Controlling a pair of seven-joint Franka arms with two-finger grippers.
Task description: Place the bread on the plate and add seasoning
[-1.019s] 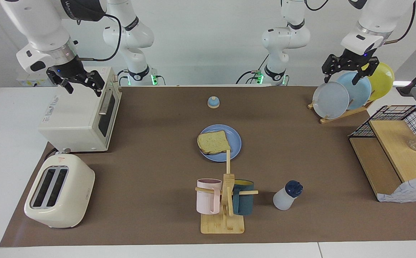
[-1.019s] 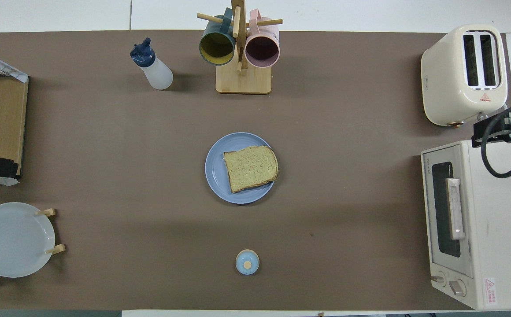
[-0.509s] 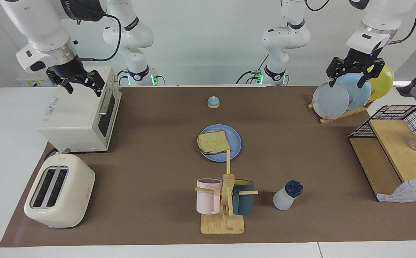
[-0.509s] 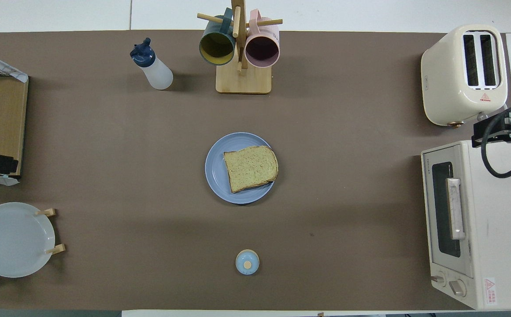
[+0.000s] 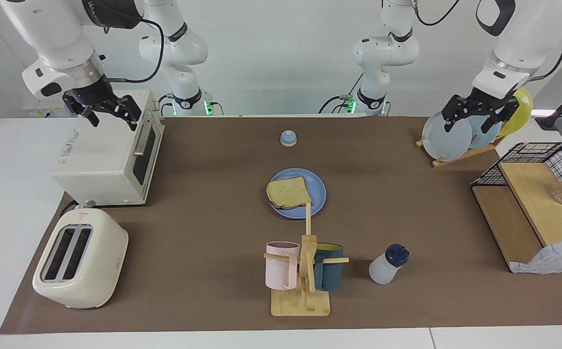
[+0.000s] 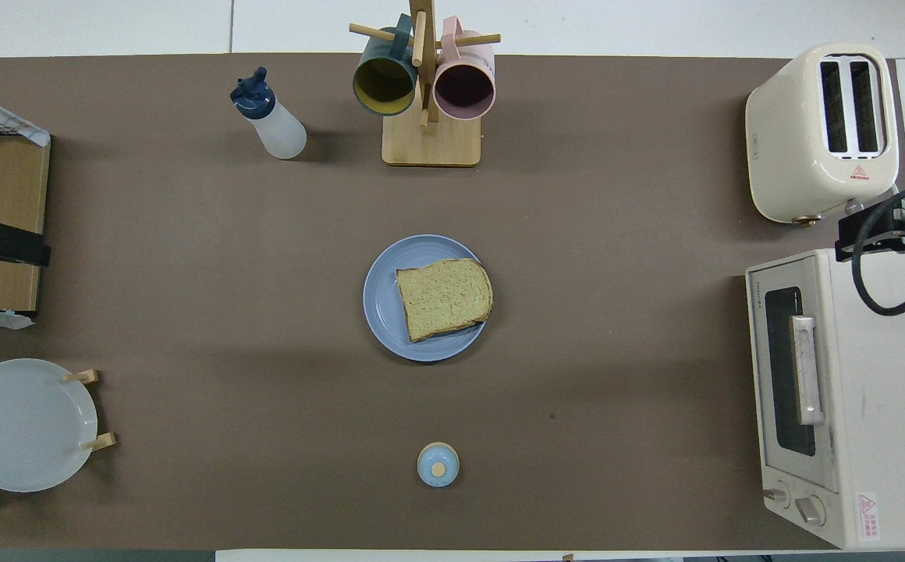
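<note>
Only the left gripper has shifted, dropping over the plate rack, jaws spread wide and empty. Over the toaster oven, the right gripper waits, also spread. Bread sits on the plate; seasoning stands beside the mug stand.

Bright even overhead light, soft shadows, sharp focus.

wall: plain white | table: white | mat: brown
</note>
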